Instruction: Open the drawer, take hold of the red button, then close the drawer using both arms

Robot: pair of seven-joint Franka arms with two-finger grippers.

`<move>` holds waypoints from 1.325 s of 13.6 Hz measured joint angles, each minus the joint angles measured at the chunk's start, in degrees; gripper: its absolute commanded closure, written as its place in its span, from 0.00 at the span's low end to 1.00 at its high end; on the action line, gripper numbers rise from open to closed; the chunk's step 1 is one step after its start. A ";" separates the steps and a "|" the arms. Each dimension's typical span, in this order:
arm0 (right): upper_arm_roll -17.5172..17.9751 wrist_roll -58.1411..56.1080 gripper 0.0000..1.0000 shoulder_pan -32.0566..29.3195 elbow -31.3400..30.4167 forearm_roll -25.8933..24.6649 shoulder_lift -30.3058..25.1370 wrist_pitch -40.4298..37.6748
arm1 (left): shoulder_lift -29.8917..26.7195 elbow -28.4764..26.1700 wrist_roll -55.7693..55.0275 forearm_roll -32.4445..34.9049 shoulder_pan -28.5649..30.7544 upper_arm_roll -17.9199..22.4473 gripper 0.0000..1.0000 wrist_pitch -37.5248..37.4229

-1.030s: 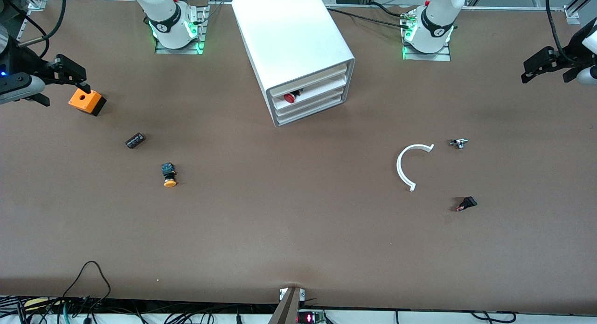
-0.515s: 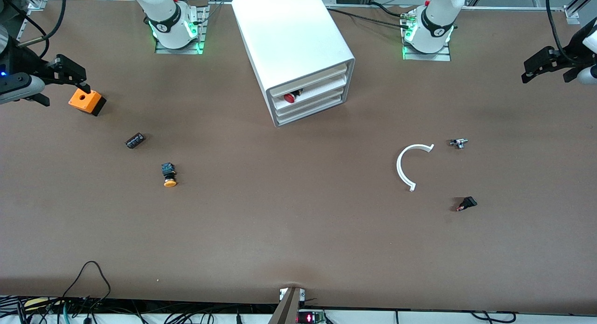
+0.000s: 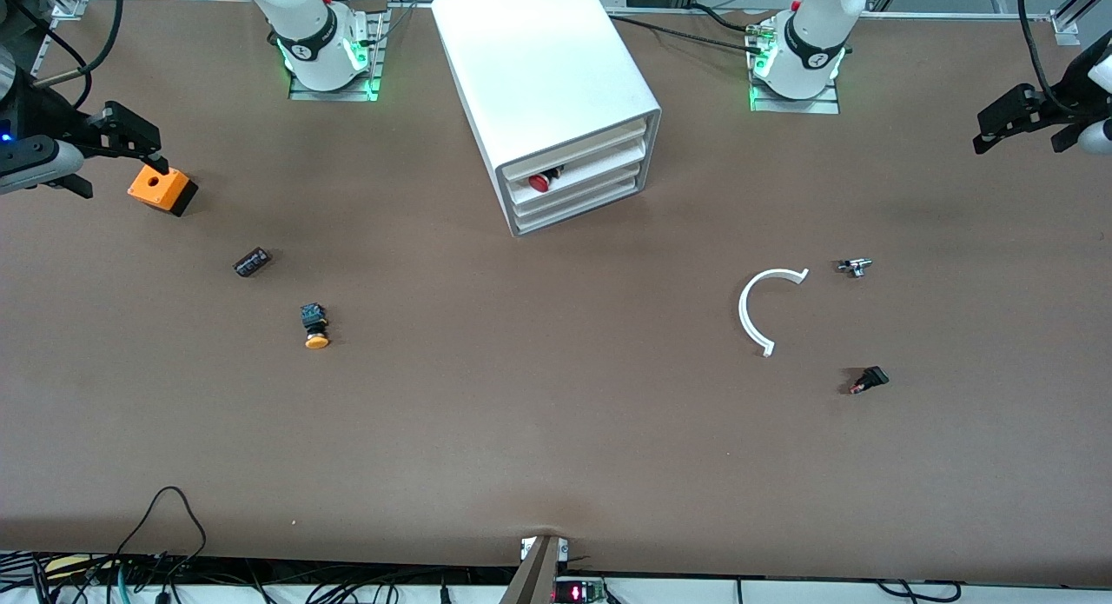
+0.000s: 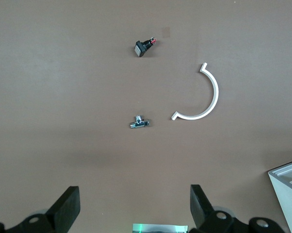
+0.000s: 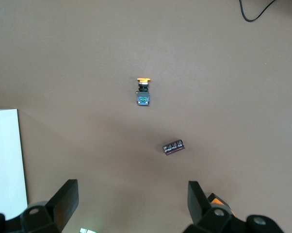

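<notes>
The white cabinet [image 3: 556,82] stands between the two arm bases. Its second-highest drawer [image 3: 599,159] sits pushed in. The red-capped button [image 3: 539,182] shows in that drawer's slot, at the end toward the right arm. My left gripper [image 3: 983,132] hangs open and empty over the table's edge at the left arm's end, with wide-apart fingers [image 4: 68,206] in the left wrist view. My right gripper [image 3: 153,149] hangs open and empty over the orange box [image 3: 162,189] at the right arm's end, also seen in the right wrist view [image 5: 131,194].
An orange-yellow button [image 3: 315,326] and a small black cylinder [image 3: 252,262] lie toward the right arm's end. A white curved strip [image 3: 757,308], a metal fitting [image 3: 855,266] and a small black part [image 3: 870,380] lie toward the left arm's end.
The left arm's hand has shifted very slightly. Nothing else has moved.
</notes>
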 measured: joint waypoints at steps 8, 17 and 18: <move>0.03 0.00 0.00 -0.05 0.03 0.00 0.01 -0.01 | 7.06 -2.35 2.51 -7.03 -2.37 -6.40 0.00 0.20; 0.05 0.00 0.00 -0.19 0.03 0.06 2.39 -0.22 | 21.51 -2.30 3.18 -24.17 -3.63 -15.22 0.00 -1.92; 0.09 0.00 0.00 -0.18 0.04 0.06 2.69 -0.22 | 23.67 -2.28 3.90 -26.24 -4.15 -15.77 0.00 -0.73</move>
